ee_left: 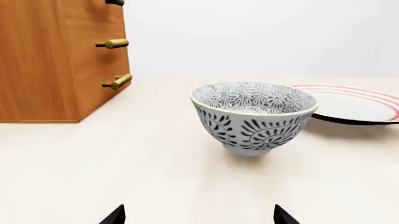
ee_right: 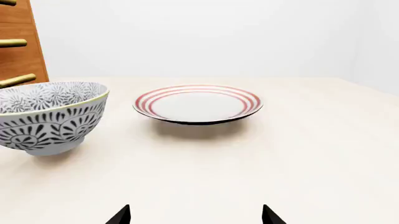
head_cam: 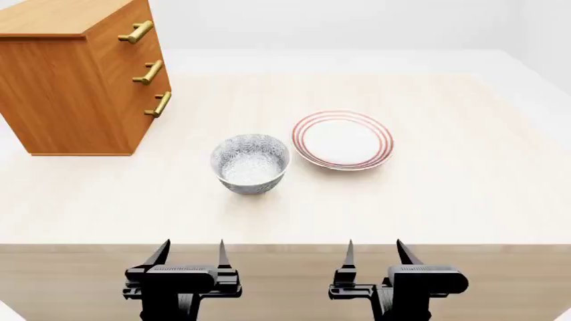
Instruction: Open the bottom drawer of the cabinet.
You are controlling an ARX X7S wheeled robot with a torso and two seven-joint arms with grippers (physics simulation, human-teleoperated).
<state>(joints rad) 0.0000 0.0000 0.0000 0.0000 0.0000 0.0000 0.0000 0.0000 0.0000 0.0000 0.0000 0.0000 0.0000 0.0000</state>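
Observation:
The cabinet (head_cam: 76, 80) is an orange-brown wooden chest at the table's far left, with three stacked drawers, all closed. The bottom drawer (head_cam: 152, 114) carries the lowest brass bar handle (head_cam: 160, 104). In the left wrist view the cabinet (ee_left: 56, 60) fills one side, with the bottom drawer's handle (ee_left: 117, 82) sticking out. In the right wrist view only an edge of the cabinet (ee_right: 18, 51) shows. My left gripper (head_cam: 191, 254) and right gripper (head_cam: 373, 254) hang open at the table's near edge, far from the cabinet, with nothing between the fingers.
A grey patterned bowl (head_cam: 251, 162) stands mid-table, in front of my left gripper. A white plate with red rings (head_cam: 344, 140) lies to its right. The light wooden table (head_cam: 464, 194) ends at a front edge just ahead of the grippers.

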